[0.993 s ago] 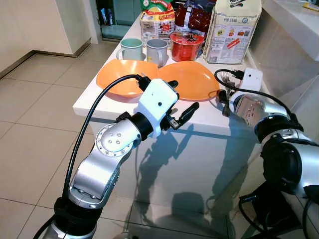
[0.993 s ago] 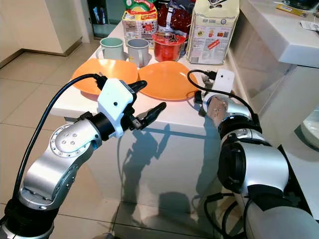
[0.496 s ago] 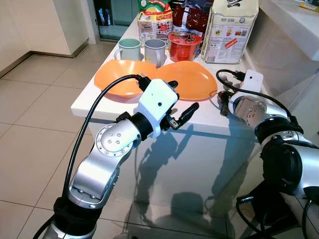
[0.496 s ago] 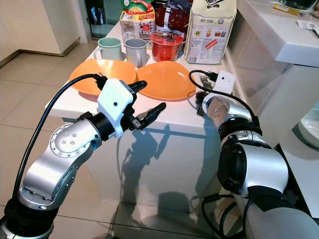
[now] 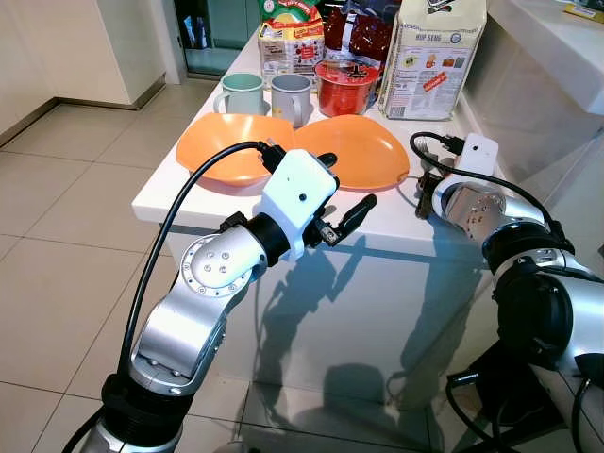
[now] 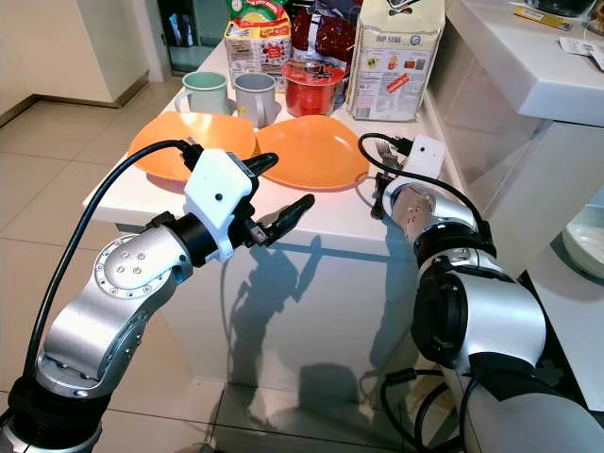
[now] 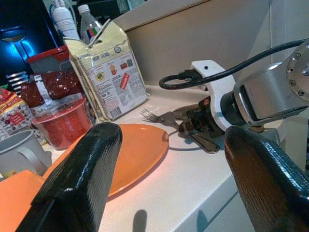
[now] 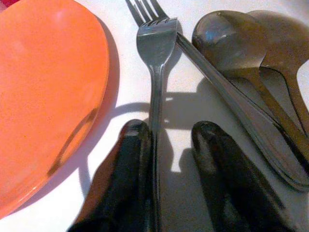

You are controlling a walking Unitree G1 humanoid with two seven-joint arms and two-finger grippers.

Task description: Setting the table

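Two orange plates (image 5: pixel 354 151) (image 5: pixel 231 146) lie side by side on the white table (image 5: pixel 189 193). Right of them lies cutlery: a fork (image 8: pixel 154 53), a second fork (image 8: pixel 145 7) and two spoons (image 8: pixel 227 38). My right gripper (image 8: pixel 169 128) is down on the table at the cutlery (image 5: pixel 425 184) and stands open. The fork's handle runs between its fingers, against one finger (image 8: pixel 133 159). My left gripper (image 5: pixel 347 179) hangs open in front of the table's near edge, holding nothing.
Two mugs (image 5: pixel 241 92) (image 5: pixel 288 92), a red tub (image 5: pixel 342 85), a flour bag (image 5: pixel 434 52) and food packets stand at the table's far end. A white counter (image 5: pixel 557 38) rises on the right. Tiled floor lies to the left.
The table and floor have drifted slightly left in the picture, so the camera moved. Both arms have shifted slightly right relative to the table, along with the camera.
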